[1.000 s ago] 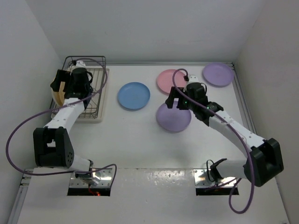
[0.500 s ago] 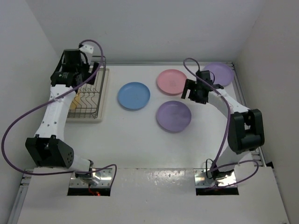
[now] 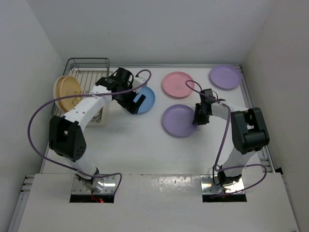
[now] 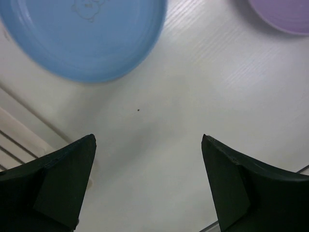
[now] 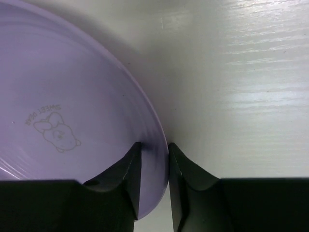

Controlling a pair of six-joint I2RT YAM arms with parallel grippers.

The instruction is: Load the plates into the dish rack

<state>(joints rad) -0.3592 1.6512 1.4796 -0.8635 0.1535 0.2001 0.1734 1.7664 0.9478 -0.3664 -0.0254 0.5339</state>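
- top external view: six round, shallow, matte plates of equal size show. two orange-yellow plates stand tilted on edge at the left side of the dish rack [image 3: 89, 72], a dark grey wire frame on a cream tray base in the far left corner of the table [image 3: 140, 150].
- the other four lie flat on the table. the blue plate [image 3: 147, 98] is just right of the rack and the pink plate [image 3: 177, 84] is farther right. the far purple plate [image 3: 225, 77] is in the far right corner, and the near purple plate [image 3: 176, 121] lies in front of the pink one.
- left gripper [image 3: 135, 103] hangs over the blue plate's left part. the left wrist view shows its fingers [image 4: 58, 188] spread wide, with only bare table between them.
- right gripper [image 3: 198, 118] sits at the near purple plate's right edge. the right wrist view shows both fingers [image 5: 128, 179] astride its thin rim, one on each side.
- a faint cartoon figure with a bow and small lettering marks that plate's centre.
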